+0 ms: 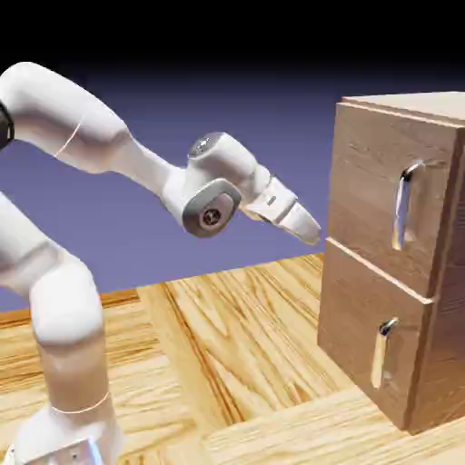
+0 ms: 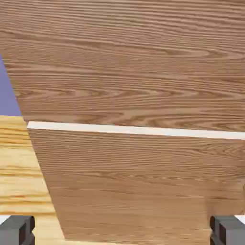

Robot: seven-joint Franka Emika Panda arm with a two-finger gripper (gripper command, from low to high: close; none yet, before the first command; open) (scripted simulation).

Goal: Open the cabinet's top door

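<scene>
The cabinet stands at the right of the exterior view, light-brown wood grain, both doors shut. Its top door carries a long vertical silver handle; the lower door has a shorter handle. My gripper hangs in the air just left of the cabinet, level with the seam between the doors and well left of the long handle, touching nothing. The hand view is filled by cabinet wood crossed by a pale seam. My gripper is open there, its grey fingertips far apart with nothing held.
The cabinet rests on a wooden table with lighter and darker planks. The blue-violet backdrop and a strip of table show at the hand view's left edge. My white arm rises at the exterior view's lower left.
</scene>
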